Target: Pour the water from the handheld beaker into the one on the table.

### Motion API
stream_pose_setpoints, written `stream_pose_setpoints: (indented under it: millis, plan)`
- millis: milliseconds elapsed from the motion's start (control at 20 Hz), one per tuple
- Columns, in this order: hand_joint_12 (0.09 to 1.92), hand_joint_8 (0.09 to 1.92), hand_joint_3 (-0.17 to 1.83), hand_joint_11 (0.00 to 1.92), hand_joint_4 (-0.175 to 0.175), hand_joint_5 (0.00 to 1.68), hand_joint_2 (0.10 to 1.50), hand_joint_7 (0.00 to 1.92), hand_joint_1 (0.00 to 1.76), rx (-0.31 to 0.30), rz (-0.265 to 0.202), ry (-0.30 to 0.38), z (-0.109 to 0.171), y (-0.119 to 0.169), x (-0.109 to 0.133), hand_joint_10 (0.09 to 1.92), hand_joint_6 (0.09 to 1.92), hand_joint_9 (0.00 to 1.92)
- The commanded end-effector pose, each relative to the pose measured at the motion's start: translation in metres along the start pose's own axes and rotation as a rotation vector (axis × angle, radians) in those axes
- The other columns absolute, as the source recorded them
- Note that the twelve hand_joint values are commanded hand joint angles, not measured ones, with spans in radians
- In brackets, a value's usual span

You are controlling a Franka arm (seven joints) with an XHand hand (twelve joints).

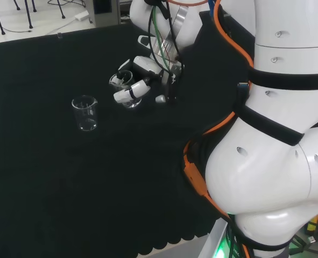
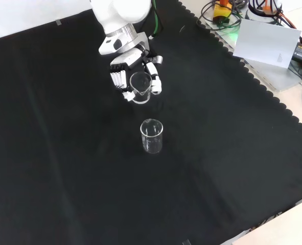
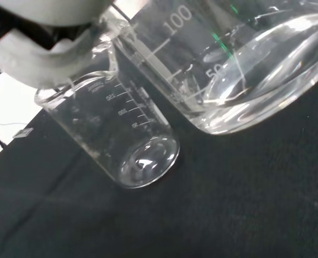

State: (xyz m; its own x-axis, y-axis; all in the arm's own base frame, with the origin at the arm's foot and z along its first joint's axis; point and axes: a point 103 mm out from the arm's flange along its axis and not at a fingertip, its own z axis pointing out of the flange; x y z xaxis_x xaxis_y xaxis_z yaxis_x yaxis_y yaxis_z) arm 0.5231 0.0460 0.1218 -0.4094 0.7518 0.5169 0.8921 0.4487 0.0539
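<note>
My fingers [image 2: 122, 76] are curled round the water-filled beaker [image 2: 140, 86], tilted, empty beaker [image 2: 152, 136] on bench [image 2: 64, 168] just beyond them.

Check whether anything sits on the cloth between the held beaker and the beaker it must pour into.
Nothing visible does. The hand is curled round the held beaker, and bare black cloth separates it from the standing beaker in the front and head views.
</note>
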Motion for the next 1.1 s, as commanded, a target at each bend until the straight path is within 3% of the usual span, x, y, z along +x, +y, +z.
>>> stream_pose_setpoints:
  millis: [50, 550, 900, 1100]
  plan:
    - [0.77, 0.09, 0.76, 1.38, 0.109, 1.33, 0.58, 1.76, 1.16, 0.058, 0.002, -0.049, -0.012, -0.008, 0.015, 0.67, 0.62, 1.5]
    - [0.79, 0.1, 0.78, 1.36, 0.128, 1.32, 0.58, 1.76, 1.16, 0.207, 0.019, -0.206, -0.017, 0.013, 0.036, 0.69, 0.65, 1.49]
    - [0.8, 0.1, 0.79, 1.36, 0.133, 1.32, 0.57, 1.77, 1.16, 0.273, 0.029, -0.278, -0.015, 0.029, 0.042, 0.7, 0.65, 1.49]
    - [0.81, 0.1, 0.81, 1.36, 0.143, 1.32, 0.56, 1.77, 1.16, 0.341, 0.035, -0.324, -0.015, 0.037, 0.044, 0.71, 0.67, 1.49]
